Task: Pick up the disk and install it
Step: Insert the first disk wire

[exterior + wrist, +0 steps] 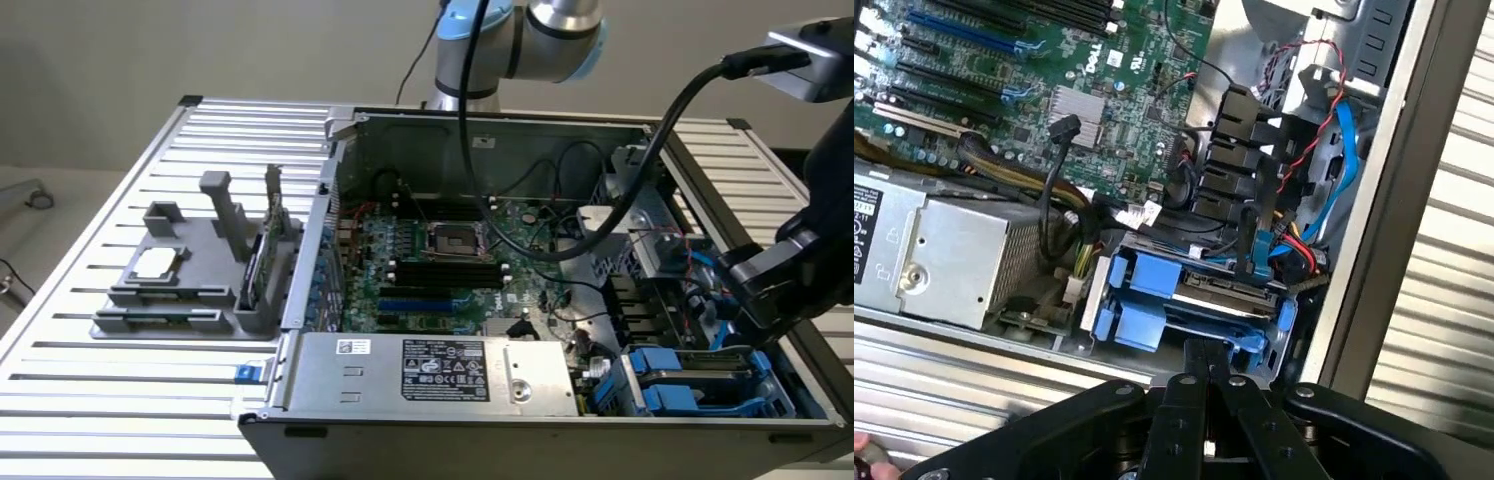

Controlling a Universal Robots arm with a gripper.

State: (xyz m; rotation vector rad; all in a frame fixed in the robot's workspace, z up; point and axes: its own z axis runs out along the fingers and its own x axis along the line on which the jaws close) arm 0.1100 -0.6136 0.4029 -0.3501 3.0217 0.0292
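Pincer [1204, 352]: fully closed, the two black fingers pressed together with nothing between them. The tips stand just at the outer edge of the disk's blue frame; I cannot tell if they touch it.
Table [80, 400]: ribbed aluminium, and it carries everything.
Computer case [534, 440]: it lies on the table with its top side open.
Motherboard [441, 260]: green, on the floor of the case.
Power-supply box [441, 370]: grey with a label, just beside the drive bay.
Disk [1204, 297]: it stands on edge inside the drive bay, in the case corner at the exterior view's right, with its blue carrier frame [1139, 275] around it.
Edges: the metal case wall [1374, 230] runs close along the bay.
Open room: the space over the bay is free; red, blue and black cables [1344, 150] cross just behind it.
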